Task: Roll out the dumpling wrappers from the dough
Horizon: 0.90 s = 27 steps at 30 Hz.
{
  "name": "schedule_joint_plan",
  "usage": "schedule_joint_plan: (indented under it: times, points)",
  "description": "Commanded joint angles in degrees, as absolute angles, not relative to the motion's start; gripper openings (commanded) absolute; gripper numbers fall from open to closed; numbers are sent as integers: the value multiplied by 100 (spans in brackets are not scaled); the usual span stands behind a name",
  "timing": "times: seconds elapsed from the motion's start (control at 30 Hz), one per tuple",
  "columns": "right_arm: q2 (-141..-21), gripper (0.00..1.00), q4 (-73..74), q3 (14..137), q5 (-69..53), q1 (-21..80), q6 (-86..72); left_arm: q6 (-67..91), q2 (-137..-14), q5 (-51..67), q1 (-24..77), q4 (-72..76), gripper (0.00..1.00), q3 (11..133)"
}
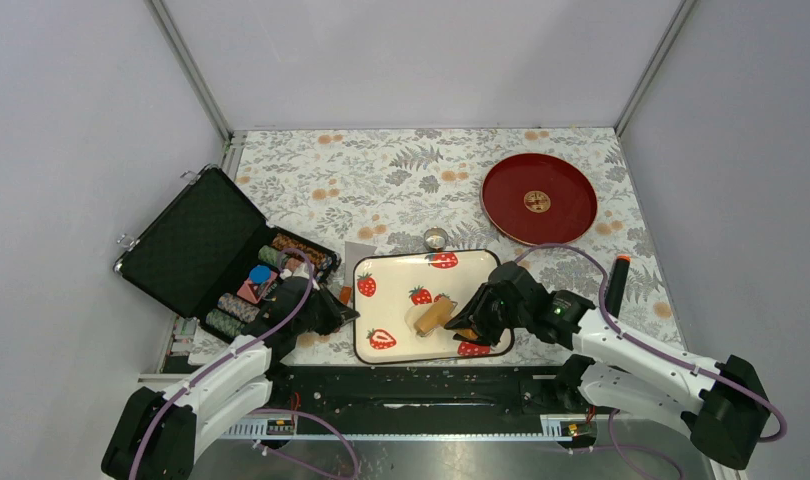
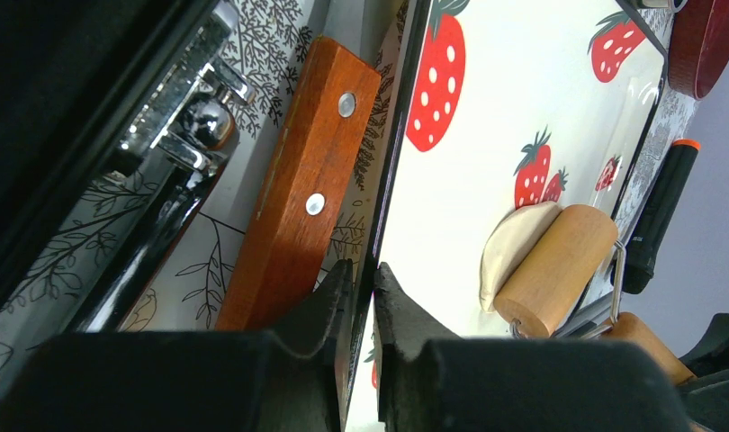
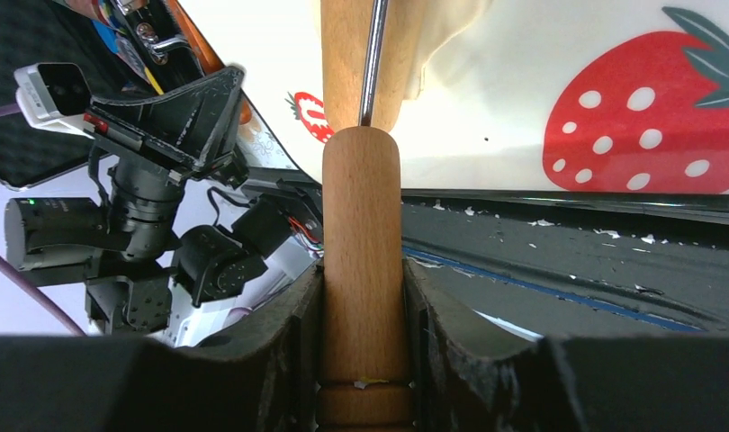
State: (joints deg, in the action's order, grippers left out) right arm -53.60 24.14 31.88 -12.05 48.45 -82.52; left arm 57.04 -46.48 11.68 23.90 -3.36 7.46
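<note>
Floral-patterned bench (image 1: pixel 401 170) under plain white walls carries a white rectangular strawberry-printed tray (image 1: pixel 396 275) at 6 o'clock, just ahead of the arms. On the tray lies the pale-cream dough (image 2: pixel 514 252), a thin, flattened round partly hidden under the drum of the tan wooden roller (image 2: pixel 559 265). The right hand (image 3: pixel 363 297) is clenched around the roller's handle. The left hand (image 2: pixel 363 274) is pinched shut on the tray's 9 o'clock rim.

I judge the task to be at an early stage. The dough looks fairly flat already, but no dumpling wrappers show anywhere. The small metal ring cutter (image 1: pixel 436 238) sits apart at the tray's 12 o'clock edge, and the round red plate (image 1: pixel 506 200) at 1 o'clock bears no discs.

The left wrist view shows the dough's outline and the rim pinch. The right wrist view shows the fingers on the handle. The overhead view places the cutter and plate.
</note>
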Motion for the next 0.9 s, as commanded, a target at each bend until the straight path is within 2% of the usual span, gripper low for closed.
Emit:
schedule_joint_plan:
  times: [0.0,0.3,0.63,0.87]
  points:
    - [-5282,0,2693,2712,-877,4869,-8835,5722,-4659,982,2355,-486,0,680]
    - [-5429,0,1882,2076,-1251,4869,-9311,5722,-4650,936,2342,-567,0,713]
    - [-4754,0,2639,1758,-1065,4867,-9504,5713,-4670,938,2347,-580,0,721]
    - [-4627,0,2459,1501,-1072,4860,-9584,5728,-4645,936,2346,-587,0,713]
